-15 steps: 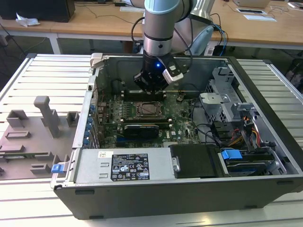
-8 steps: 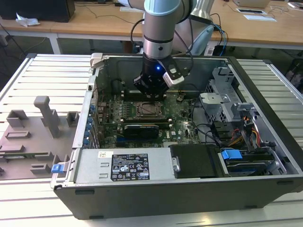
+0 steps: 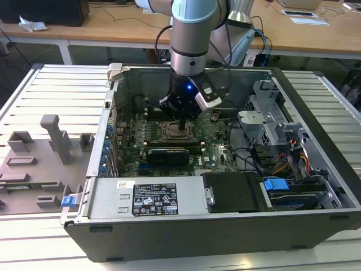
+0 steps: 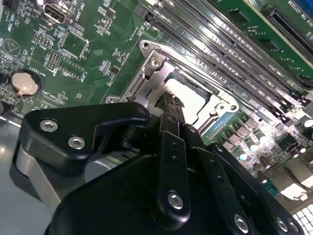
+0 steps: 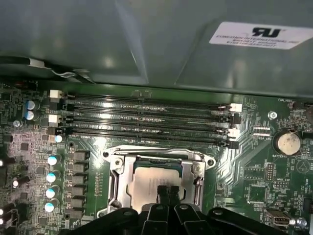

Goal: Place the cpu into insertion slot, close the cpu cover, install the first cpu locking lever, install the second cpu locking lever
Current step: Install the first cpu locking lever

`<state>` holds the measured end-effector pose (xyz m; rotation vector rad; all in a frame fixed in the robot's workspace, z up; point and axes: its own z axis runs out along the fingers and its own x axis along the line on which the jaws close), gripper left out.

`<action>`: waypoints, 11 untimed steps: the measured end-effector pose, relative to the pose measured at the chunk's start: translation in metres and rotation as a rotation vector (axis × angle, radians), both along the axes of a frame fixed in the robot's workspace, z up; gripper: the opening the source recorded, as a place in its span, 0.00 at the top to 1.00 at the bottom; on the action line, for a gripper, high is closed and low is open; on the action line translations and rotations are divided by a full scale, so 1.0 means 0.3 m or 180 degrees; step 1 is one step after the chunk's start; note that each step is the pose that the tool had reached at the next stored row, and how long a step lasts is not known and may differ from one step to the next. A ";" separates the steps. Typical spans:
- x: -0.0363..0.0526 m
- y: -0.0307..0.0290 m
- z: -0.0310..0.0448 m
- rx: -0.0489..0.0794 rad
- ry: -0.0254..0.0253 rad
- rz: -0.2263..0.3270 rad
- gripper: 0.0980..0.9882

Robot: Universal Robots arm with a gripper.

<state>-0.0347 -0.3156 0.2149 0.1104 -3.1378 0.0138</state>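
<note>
First wrist view gives you the black gripper (image 5: 166, 193), fingertips pinched together on the dull silver square cpu (image 5: 154, 183), which lies in the silver-rimmed insertion slot (image 5: 113, 176) on the green motherboard (image 5: 254, 181). You've four long black memory slots (image 5: 146, 120) beside it. Exterior view: open grey steel computer case (image 3: 186, 226) on a ribbed metal table (image 3: 56, 90).

Cpu (image 5: 151, 183): dull silver-grey metal top, smooth, matt.
Cpu cover (image 5: 116, 171): thin bright metal frame, lightly glossy.
Gripper (image 5: 166, 195): black, matt, plastic-looking, with shiny metal screw heads.
Motherboard (image 4: 93, 44): green, semi-gloss.
Memory slots (image 5: 146, 122): glossy black plastic.
Computer case (image 3: 186, 237): grey painted metal, matt.
</note>
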 end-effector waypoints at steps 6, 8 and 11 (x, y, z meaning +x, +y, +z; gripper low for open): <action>0.000 0.000 0.031 0.0000 0.0000 0.0000 0.99; 0.000 0.000 0.038 0.0000 0.0000 0.0000 0.99; 0.000 0.000 0.054 0.0000 0.0000 0.0000 0.99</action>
